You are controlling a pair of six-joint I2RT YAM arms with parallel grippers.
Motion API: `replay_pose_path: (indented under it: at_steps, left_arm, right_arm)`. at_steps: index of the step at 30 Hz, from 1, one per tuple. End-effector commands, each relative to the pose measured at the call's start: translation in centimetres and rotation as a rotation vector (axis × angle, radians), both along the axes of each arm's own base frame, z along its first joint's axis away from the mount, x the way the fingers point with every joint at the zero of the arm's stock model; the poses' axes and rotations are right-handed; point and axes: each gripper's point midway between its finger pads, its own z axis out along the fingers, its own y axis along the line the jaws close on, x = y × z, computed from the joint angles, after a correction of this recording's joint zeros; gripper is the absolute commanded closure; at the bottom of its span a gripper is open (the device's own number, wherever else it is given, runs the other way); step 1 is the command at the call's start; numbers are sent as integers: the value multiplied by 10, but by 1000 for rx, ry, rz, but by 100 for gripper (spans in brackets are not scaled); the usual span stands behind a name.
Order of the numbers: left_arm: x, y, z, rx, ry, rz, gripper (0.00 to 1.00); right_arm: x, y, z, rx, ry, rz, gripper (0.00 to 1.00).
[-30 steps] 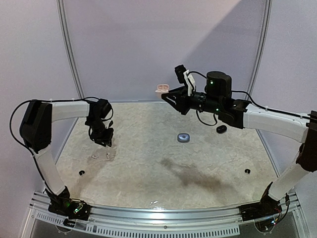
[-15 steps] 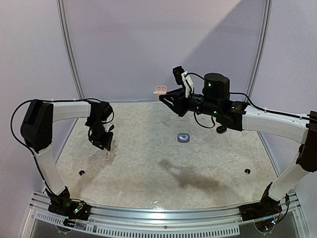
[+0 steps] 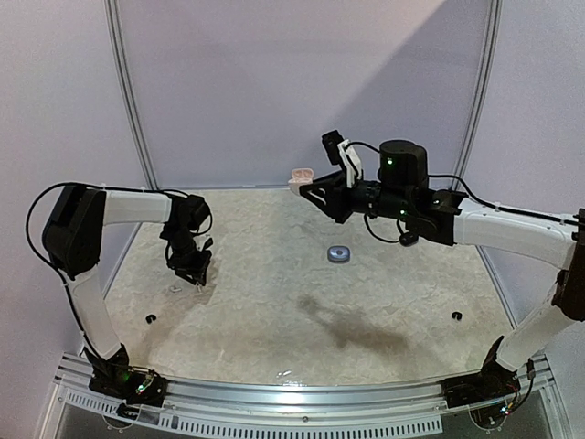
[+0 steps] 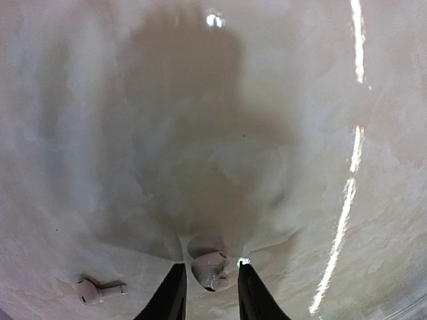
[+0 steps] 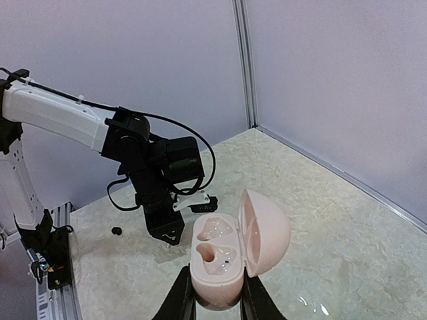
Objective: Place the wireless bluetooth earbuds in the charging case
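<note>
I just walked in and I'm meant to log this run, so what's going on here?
The right claw holds a pale pink charging case up in the air, lid open, and its wells look empty. The left claw is down at the table, its fingertips either side of a white earbud. Whether it grips the bud yet is unclear. A second white earbud lies beside it. No bud is in the case yet.

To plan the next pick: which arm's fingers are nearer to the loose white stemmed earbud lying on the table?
Left. The left fingers stand just beside the white stemmed earbud; the right fingers are raised far away, gripping an open pink case.
</note>
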Motion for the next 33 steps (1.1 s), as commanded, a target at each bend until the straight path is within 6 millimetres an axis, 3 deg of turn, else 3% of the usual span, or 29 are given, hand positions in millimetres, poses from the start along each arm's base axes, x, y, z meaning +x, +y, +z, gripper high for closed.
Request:
replay_pose_path:
  at_steps: [1, 4, 14, 22, 25, 27, 30, 33]
  left_arm:
    - [-3, -3, -10, 5, 22, -9, 78]
    - [-5, -1, -14, 17, 32, -7, 86]
    - [-6, 0, -13, 20, 34, -11, 91]
    - [2, -24, 17, -127, -30, -43, 95]
    - [17, -38, 47, -202, -112, -67, 95]
    - [32, -50, 80, -278, -186, -86, 95]
    - [56, -72, 152, -395, -334, -160, 95]
    - [64, -89, 224, -501, -477, -256, 94]
  right_arm:
    - [-7, -6, 14, 27, -7, -10, 100]
    - [-8, -7, 15, 29, -4, -17, 100]
    - [-9, -4, 16, 27, 0, -17, 100]
    - [-11, 1, 11, 5, -24, 20, 100]
    - [-19, 5, 13, 18, -58, 72, 100]
    - [-26, 7, 18, 24, -82, 115, 100]
    - [-35, 11, 26, 29, -122, 177, 100]
    - [-44, 13, 36, 54, -170, 237, 100]
